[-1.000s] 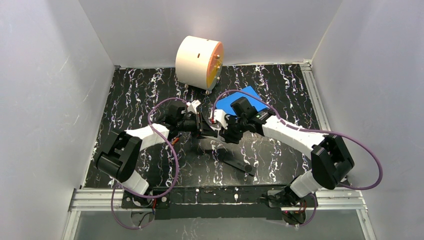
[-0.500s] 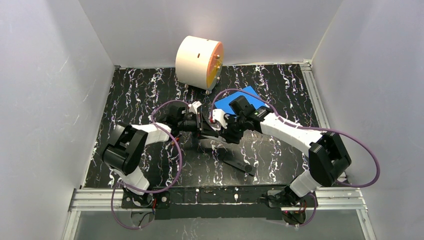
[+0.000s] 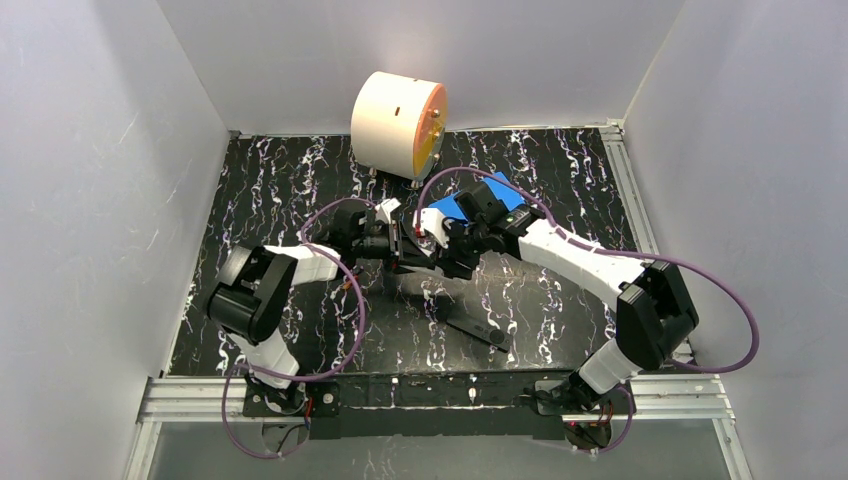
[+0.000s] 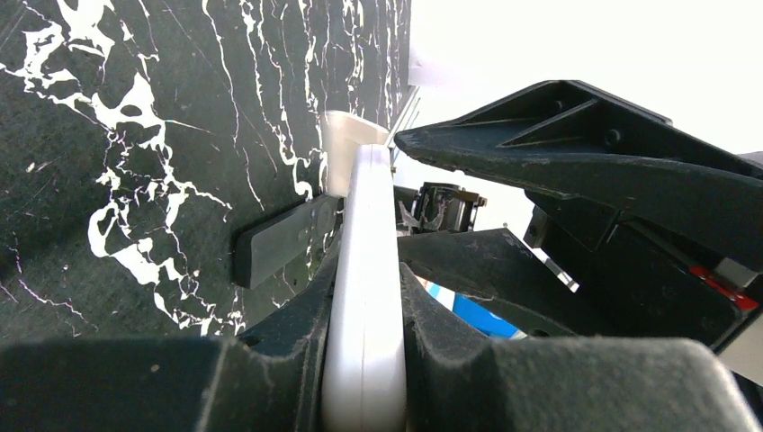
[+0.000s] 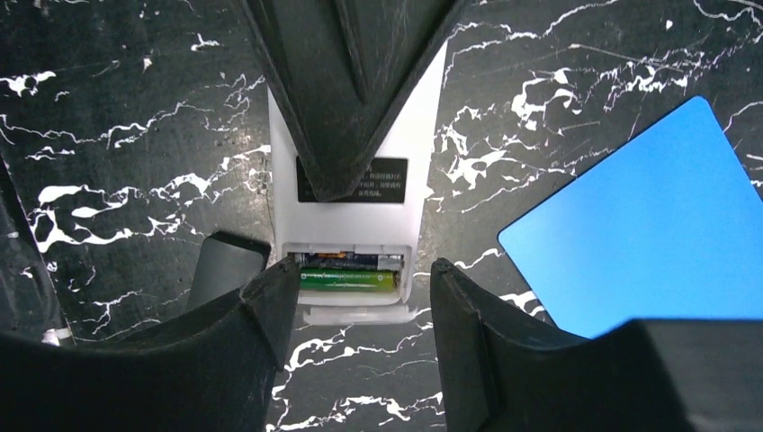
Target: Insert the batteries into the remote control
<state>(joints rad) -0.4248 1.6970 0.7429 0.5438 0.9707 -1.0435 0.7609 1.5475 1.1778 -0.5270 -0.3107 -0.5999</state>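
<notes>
My left gripper (image 4: 364, 360) is shut on the edges of the white remote control (image 4: 364, 270). The right wrist view looks onto the remote's back (image 5: 346, 135), with the left fingers (image 5: 346, 81) clamped over it. Its end compartment stands uncovered. Two batteries lie in it side by side: a green one (image 5: 346, 280) nearest me and a darker one (image 5: 342, 261) behind it. My right gripper (image 5: 360, 310) stands open just short of that end, its fingertips either side of the compartment and nothing between them. In the top view both grippers (image 3: 400, 250) (image 3: 445, 255) meet mid-table.
A blue card (image 5: 648, 225) lies on the marbled black table (image 3: 280, 200) to the right of the remote. A black flat slab (image 4: 288, 238) rests beside the remote's left. It lies nearer the front. A cream and orange drum (image 3: 400, 125) stands at the back.
My right gripper's jaws have spread wider. The right wrist has shifted slightly toward the back of the table, and the left arm's elbow has swung inward.
</notes>
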